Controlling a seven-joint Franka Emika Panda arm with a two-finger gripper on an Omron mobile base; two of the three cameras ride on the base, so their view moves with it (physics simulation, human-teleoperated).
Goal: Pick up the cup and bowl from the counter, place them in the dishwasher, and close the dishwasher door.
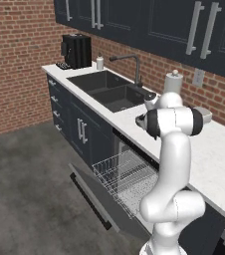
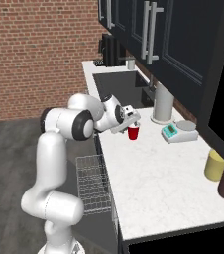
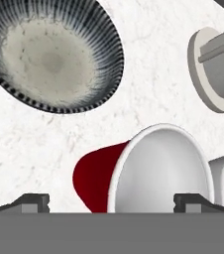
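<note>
We hover our wide-open, empty gripper [image 3: 112, 202] over the cup [image 3: 148, 171] beside the bowl [image 3: 49, 54]; next we should lower and close.

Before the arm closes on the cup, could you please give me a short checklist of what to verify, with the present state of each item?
1. Gripper open: ok, one tip outside the cup, the other over its mouth.
2. Cup upright on the counter: ok.
3. Cup centred between the tips: no; it is nearer one.
4. Bowl apart from the cup: ok.
5. Dishwasher door down, rack pulled out: ok.
6. Rack free of other items: ok.
</note>
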